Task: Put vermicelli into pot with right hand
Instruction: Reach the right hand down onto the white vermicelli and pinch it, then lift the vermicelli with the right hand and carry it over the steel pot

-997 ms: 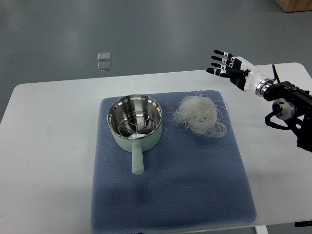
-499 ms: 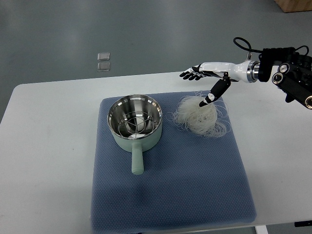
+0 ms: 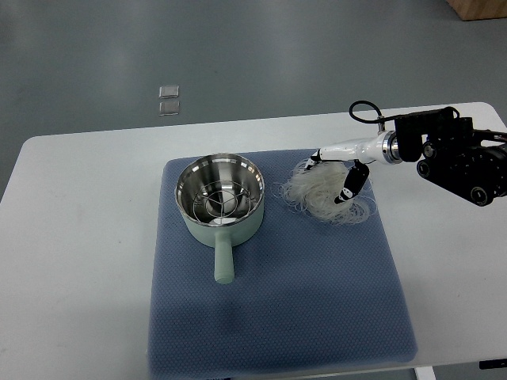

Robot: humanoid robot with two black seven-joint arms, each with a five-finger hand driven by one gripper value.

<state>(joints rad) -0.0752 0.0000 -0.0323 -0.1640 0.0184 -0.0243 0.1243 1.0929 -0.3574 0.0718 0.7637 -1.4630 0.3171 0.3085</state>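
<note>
The right hand (image 3: 333, 170) reaches in from the right edge and sits on the vermicelli (image 3: 323, 194), fingers sunk into the far side of the white tangle and thumb pressed down on its right part, so it is closing on the noodles, though they lie flat on the mat (image 3: 277, 317). The vermicelli is right of centre on the blue mat, just beside the pot (image 3: 219, 198), which stands left of it with its handle pointing toward the bottom of the frame, on a white table (image 3: 79, 237).
</note>
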